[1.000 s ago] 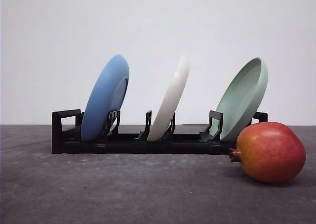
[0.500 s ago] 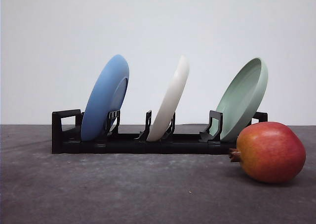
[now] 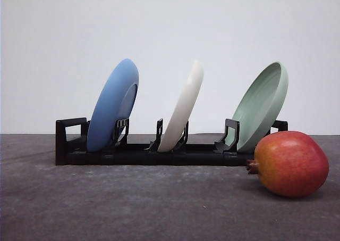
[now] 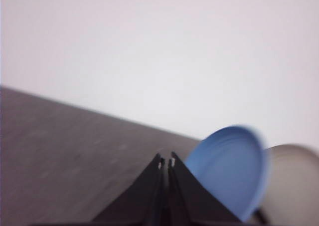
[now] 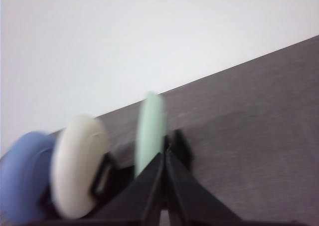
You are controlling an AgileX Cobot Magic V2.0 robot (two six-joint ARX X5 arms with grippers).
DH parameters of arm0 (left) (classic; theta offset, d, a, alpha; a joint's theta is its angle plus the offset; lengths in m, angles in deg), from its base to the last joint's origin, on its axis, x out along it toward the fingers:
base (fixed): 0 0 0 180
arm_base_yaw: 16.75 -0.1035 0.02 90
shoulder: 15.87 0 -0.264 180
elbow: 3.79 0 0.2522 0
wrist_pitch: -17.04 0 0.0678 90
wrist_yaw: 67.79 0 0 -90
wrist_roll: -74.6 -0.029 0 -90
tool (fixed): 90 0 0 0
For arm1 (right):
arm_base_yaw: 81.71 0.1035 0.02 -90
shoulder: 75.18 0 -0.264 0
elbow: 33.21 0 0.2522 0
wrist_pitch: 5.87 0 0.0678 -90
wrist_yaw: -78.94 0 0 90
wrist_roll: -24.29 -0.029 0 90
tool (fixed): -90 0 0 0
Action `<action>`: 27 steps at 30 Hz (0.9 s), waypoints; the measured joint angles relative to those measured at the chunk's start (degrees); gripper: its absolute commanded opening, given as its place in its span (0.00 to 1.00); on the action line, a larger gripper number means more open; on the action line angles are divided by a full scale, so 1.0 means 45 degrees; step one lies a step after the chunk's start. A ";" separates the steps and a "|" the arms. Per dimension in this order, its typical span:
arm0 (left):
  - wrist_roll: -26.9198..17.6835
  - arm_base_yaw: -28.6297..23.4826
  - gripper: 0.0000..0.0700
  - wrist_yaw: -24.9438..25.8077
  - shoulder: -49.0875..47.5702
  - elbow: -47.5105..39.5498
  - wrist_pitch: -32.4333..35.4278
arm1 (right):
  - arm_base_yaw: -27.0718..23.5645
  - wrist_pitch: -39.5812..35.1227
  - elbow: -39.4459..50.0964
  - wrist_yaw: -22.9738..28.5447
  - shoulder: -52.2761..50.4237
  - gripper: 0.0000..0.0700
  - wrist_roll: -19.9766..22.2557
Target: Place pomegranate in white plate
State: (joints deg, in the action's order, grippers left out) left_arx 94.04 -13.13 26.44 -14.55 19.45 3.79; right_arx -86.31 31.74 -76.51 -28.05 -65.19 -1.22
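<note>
The pomegranate [image 3: 291, 164] lies on the table [image 3: 133, 204], at about 4 o'clock from the white plate [image 3: 182, 109] standing in the rack [image 3: 138, 153]. The left gripper [image 4: 166, 162] and right gripper [image 5: 164, 155] are both closed and hold nothing.

Red pomegranate [image 3: 291, 164] lies on table; white plate [image 3: 183, 109] stands tilted.

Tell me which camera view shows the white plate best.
The front view: the white plate stands sharp and edge-on in the black rack, between the blue and green plates. The right wrist view shows its underside, blurred. The left wrist view catches a blurred sliver behind the blue plate.
</note>
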 measured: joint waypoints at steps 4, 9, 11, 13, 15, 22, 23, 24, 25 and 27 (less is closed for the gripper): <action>0.0207 0.0000 0.00 0.1536 0.0898 0.2244 -0.1960 | 0.0000 0.1431 -0.2140 -0.1441 0.1447 0.00 0.0702; 0.0141 0.0000 0.00 0.4174 0.2861 0.5356 -0.4532 | 0.0000 0.3334 -0.4830 -0.3002 0.3236 0.00 0.2308; -0.0123 0.0000 0.00 0.5306 0.3780 0.6559 -0.5267 | 0.0000 0.3834 -0.5700 -0.3529 0.3865 0.00 0.2990; -0.0424 0.0000 0.00 0.6420 0.4678 0.7620 -0.5937 | 0.0000 0.4103 -0.6381 -0.4105 0.4376 0.00 0.3574; -0.0782 0.0000 0.00 0.7607 0.5644 0.8611 -0.6634 | 0.0000 0.4179 -0.6905 -0.4877 0.4787 0.00 0.4101; -0.1850 0.0010 0.00 1.0379 0.7927 1.0390 -0.7070 | 0.0000 0.4170 -0.7238 -0.6904 0.5151 0.00 0.4934; -0.1928 0.0010 0.00 1.0384 0.8056 1.0404 -0.6865 | 0.0000 0.4170 -0.7238 -0.6908 0.5160 0.00 0.4962; -0.1994 0.0010 0.00 1.0384 0.8140 1.0404 -0.6683 | 0.0000 0.4170 -0.7238 -0.6908 0.5160 0.00 0.4975; -0.2050 0.0010 0.00 1.0384 0.8227 1.0404 -0.6511 | 0.0000 0.4170 -0.7238 -0.6903 0.5160 0.00 0.4990; -0.2097 0.0010 0.00 1.0384 0.8295 1.0404 -0.6295 | 0.0000 0.4180 -0.7238 -0.6903 0.5160 0.00 0.4999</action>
State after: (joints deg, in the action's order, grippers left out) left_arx 84.60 -13.09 73.17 22.78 66.27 -24.54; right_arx -86.31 50.55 -109.08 -59.11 -41.97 21.28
